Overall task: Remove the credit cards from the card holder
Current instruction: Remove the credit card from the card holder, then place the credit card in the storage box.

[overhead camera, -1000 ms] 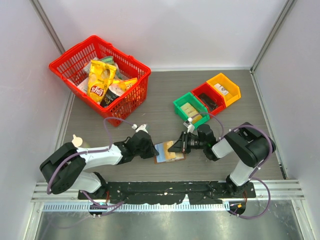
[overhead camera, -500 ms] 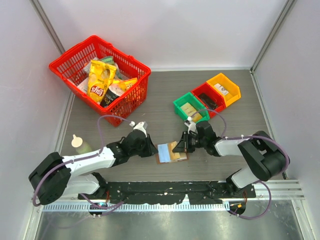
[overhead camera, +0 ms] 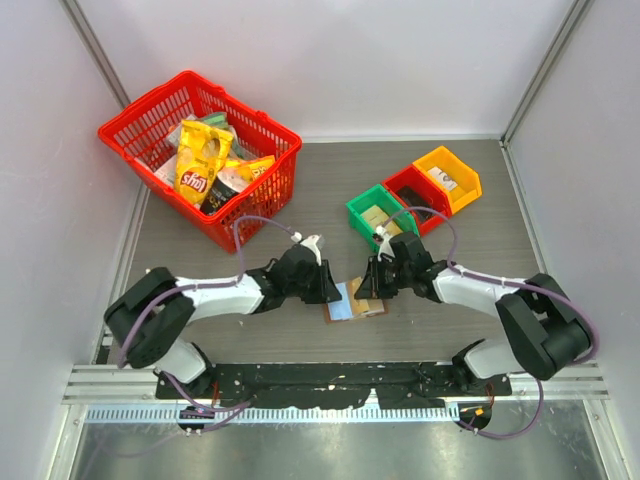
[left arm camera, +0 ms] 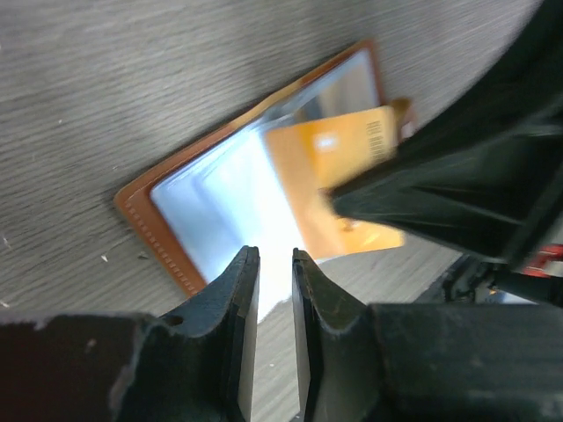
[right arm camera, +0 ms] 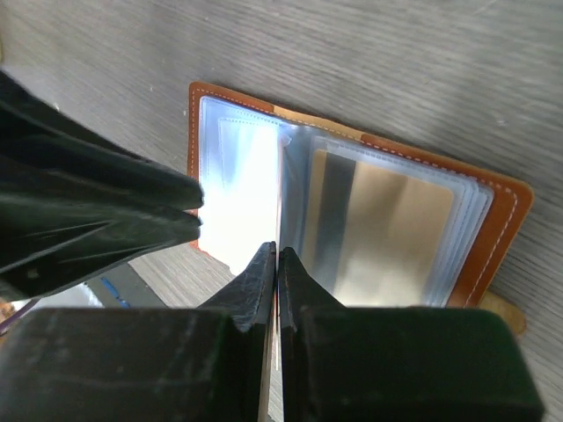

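Your left gripper (left arm camera: 274, 257) hovers just above the pale panel of the card holder (left arm camera: 220, 202), which lies open on the table (overhead camera: 330, 170) between your arms. Your right gripper (right arm camera: 275, 251) is clenched tight at its middle sleeves, with a credit card (right arm camera: 396, 233) tucked inside. The green bin (overhead camera: 352, 208) sits just beyond.

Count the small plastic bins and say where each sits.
3: the green bin, red bin and orange bin stand side by side, right of centre; none looks hidden.

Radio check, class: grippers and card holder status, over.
Left gripper nearly closed, holding nothing. Right gripper shut above open card holder. Credit card not yet out. Nothing blocking.
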